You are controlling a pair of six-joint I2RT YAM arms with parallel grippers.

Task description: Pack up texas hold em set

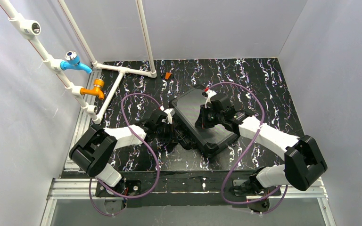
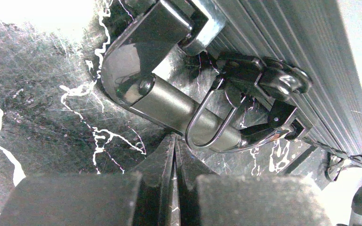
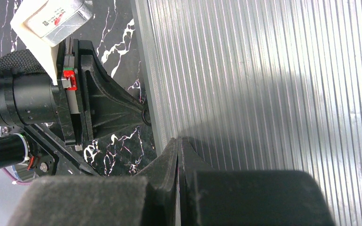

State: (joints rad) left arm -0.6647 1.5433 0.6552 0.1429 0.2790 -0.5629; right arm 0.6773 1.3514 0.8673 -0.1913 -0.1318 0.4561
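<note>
The texas hold em set shows as a silver-grey ribbed briefcase (image 1: 188, 106), lid down, lying at an angle mid-table. My left gripper (image 1: 172, 129) is shut and empty at the case's near-left side. In the left wrist view its tips (image 2: 175, 139) sit just below the carry handle (image 2: 179, 106), beside a latch (image 2: 259, 77) whose wire loop (image 2: 202, 127) hangs loose. My right gripper (image 1: 202, 123) is shut and empty over the lid. In the right wrist view its tips (image 3: 177, 141) rest at the left edge of the ribbed lid (image 3: 264, 84).
A white pipe frame with a blue tap (image 1: 78, 61) and an orange tap (image 1: 96, 87) stands at the back left. A small orange object (image 1: 168, 75) lies near the back wall. The left arm's wrist (image 3: 23, 99) is close beside the case.
</note>
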